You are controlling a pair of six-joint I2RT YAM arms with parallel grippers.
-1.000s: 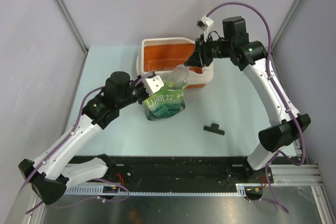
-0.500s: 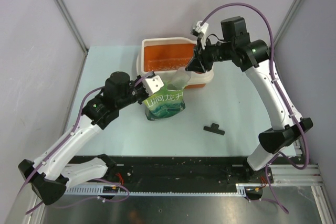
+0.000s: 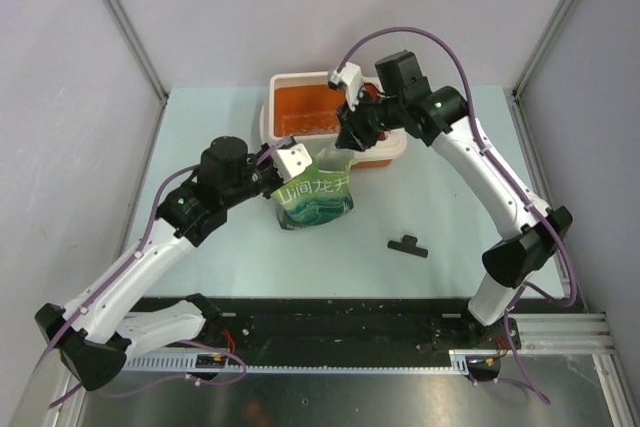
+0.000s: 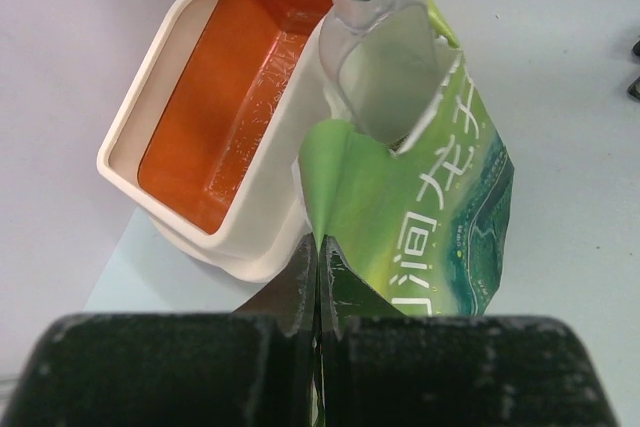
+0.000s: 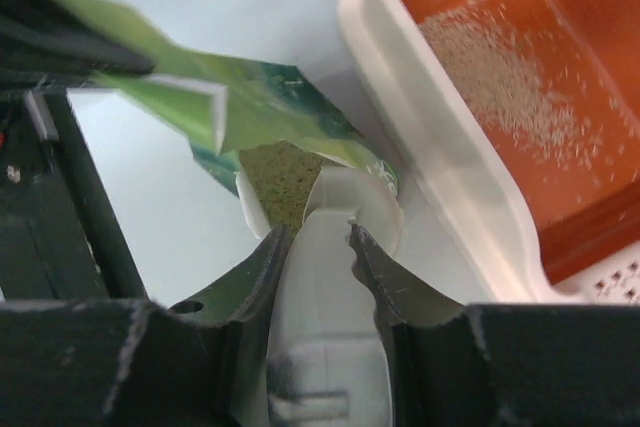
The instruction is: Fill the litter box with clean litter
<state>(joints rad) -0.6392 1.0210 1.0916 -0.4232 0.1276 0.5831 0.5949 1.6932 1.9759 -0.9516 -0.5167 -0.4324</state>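
The litter box (image 3: pixel 285 80) stands at the back of the table, orange inside, with a cream rim (image 5: pixel 430 137). A thin patch of clean litter (image 5: pixel 500 77) lies on its floor. More clean litter (image 5: pixel 285 177) shows inside the open mouth of a green pouch (image 3: pixel 315 199) that stands just in front of the box. My left gripper (image 4: pixel 318 242) is shut on the pouch's top edge. My right gripper (image 5: pixel 318 234) is shut on the handle of a white scoop (image 5: pixel 330 287). The scoop's bowl (image 4: pixel 375 77) is dipped into the pouch mouth.
A small black clip-like piece (image 3: pixel 408 245) lies on the pale table to the right of the pouch. The enclosure's grey walls and metal posts close in the left, back and right sides. Both arm bases sit on the black rail at the near edge.
My right arm has swung left and down, lowering the scoop from the pouch mouth deeper into the pouch. The left arm and the pouch have stayed put.
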